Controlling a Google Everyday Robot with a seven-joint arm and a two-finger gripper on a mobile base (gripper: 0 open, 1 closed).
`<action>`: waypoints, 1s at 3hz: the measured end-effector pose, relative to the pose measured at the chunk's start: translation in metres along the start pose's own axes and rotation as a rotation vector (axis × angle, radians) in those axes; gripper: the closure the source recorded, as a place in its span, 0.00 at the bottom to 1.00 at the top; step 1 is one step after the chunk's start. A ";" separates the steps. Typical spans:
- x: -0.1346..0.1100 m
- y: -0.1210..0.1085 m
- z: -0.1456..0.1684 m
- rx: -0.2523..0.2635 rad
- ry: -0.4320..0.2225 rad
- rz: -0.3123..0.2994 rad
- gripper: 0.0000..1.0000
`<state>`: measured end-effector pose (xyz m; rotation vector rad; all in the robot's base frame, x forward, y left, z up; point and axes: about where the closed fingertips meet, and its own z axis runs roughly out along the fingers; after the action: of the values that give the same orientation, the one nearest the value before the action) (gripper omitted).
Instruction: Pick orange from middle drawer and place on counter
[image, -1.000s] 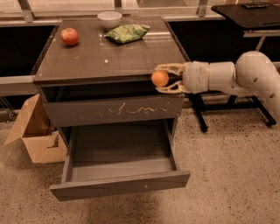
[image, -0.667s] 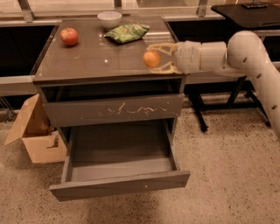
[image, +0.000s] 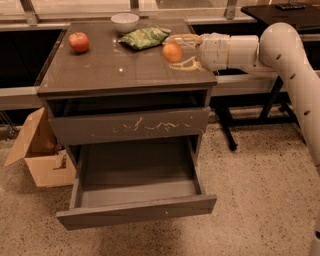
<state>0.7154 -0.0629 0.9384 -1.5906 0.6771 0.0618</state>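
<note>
My gripper (image: 176, 52) reaches in from the right over the right side of the counter (image: 105, 65). Its pale fingers are shut on the orange (image: 172, 52) and hold it just above the glossy top. The middle drawer (image: 135, 200) stands pulled out below, with a plain front panel and nothing showing inside it. The drawer front above it (image: 130, 127) bears pale scratches and is closed.
A red apple (image: 79, 41) sits at the counter's back left. A white bowl (image: 124, 22) and a green bag (image: 145, 37) lie at the back middle. An open cardboard box (image: 40, 150) stands on the floor at the left. A black table (image: 285, 12) is behind my arm.
My gripper has carried the orange up from beside the cabinet's right edge and leftward over the counter top.
</note>
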 end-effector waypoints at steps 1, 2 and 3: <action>0.019 -0.015 0.017 0.011 0.007 0.054 1.00; 0.045 -0.032 0.031 0.019 0.038 0.135 1.00; 0.071 -0.038 0.040 0.024 0.094 0.225 1.00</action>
<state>0.8052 -0.0540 0.9358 -1.4962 0.9249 0.1450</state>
